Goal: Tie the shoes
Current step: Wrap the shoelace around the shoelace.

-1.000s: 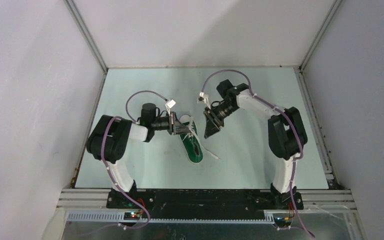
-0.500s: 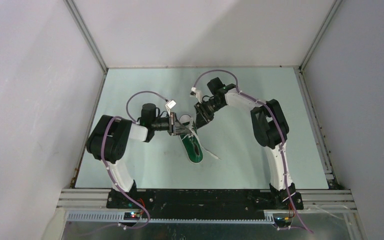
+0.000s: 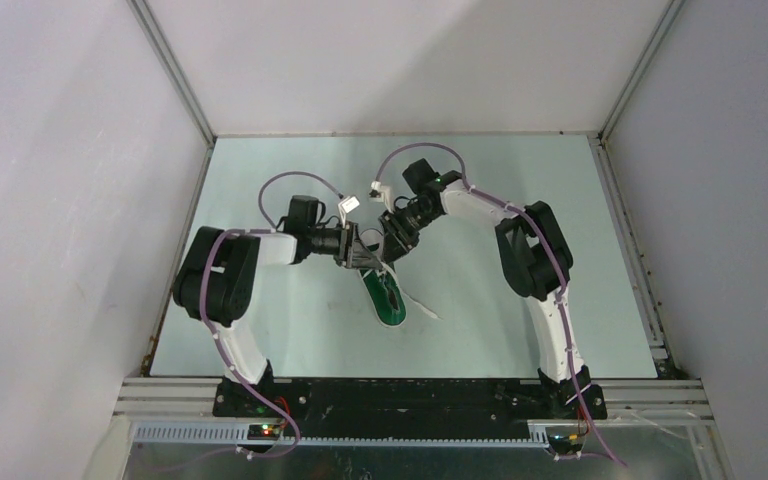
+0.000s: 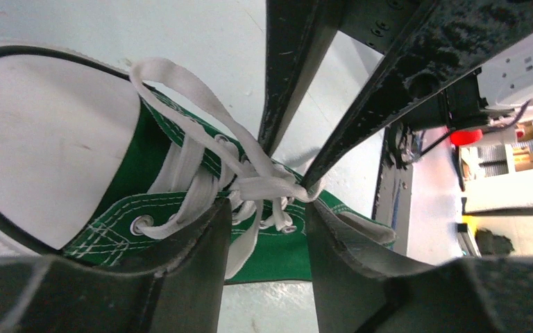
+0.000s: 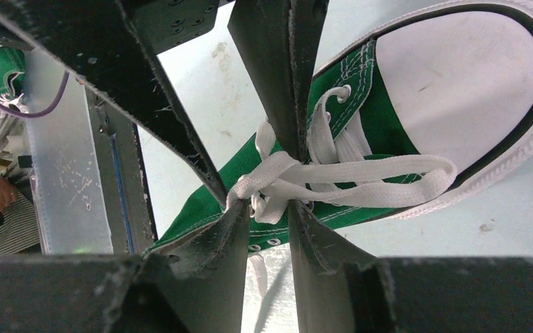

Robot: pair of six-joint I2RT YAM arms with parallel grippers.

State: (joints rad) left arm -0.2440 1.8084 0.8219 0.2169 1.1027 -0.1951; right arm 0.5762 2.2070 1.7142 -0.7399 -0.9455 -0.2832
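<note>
My left pincer [image 4: 267, 207] has just spread open astride the laces [image 5: 361, 173] of the green sneaker [image 3: 388, 298] lying mid-tabletop [image 3: 480, 320]. My right pincer [image 5: 269, 207] has swung in and is now part open around the crossing. I read it as a handover, with the bow unfinished.

Sneaker [image 3: 392, 308] at table's [image 3: 280, 320] centre

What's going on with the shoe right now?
Both arms meet over the green sneaker, lying on the table. The left gripper and right gripper face each other at the white laces, where the strands bunch over the tongue. One loop lies toward the toe cap. The left jaws stand apart; the right ones are part open around the bunch. No finished bow shows.
</note>
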